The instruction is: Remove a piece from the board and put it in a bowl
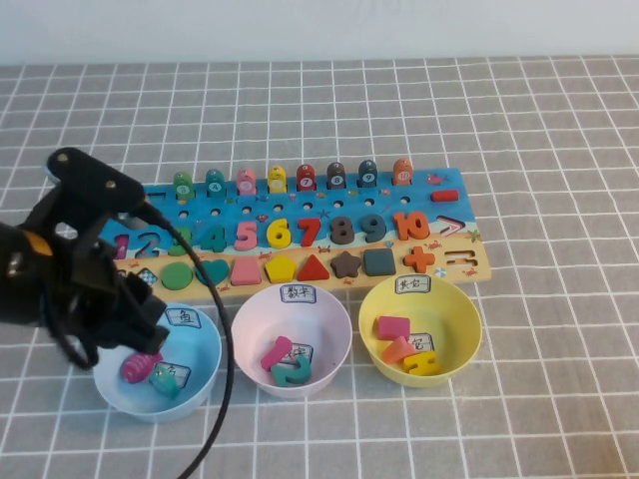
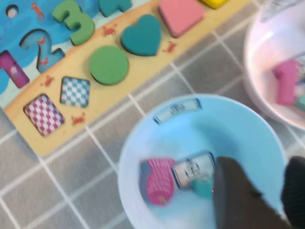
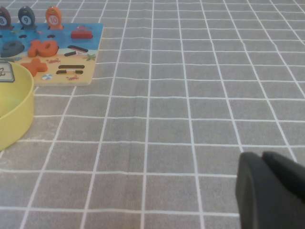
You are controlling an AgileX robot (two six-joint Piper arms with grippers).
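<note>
Left claw (image 2: 255, 191) spread above the light blue bowl (image 1: 205, 344), teal piece (image 1: 167, 378) lying inside beside a pink striped fish (image 1: 141, 366). Right claw (image 3: 271, 191) pressed together over bare worktop (image 3: 167, 119), well apart from the board (image 1: 300, 235).

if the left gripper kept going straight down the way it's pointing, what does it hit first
Probably the teal fish piece, lying right under the left gripper inside the light blue bowl, beside the pink striped fish. Depth is unclear. The right gripper hangs over bare tablecloth.

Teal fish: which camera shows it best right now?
The high view: the teal fish lies in the blue bowl beside the pink fish, below the left claw. The left wrist view shows only a sliver. The right wrist view, with the right claw, shows none.
</note>
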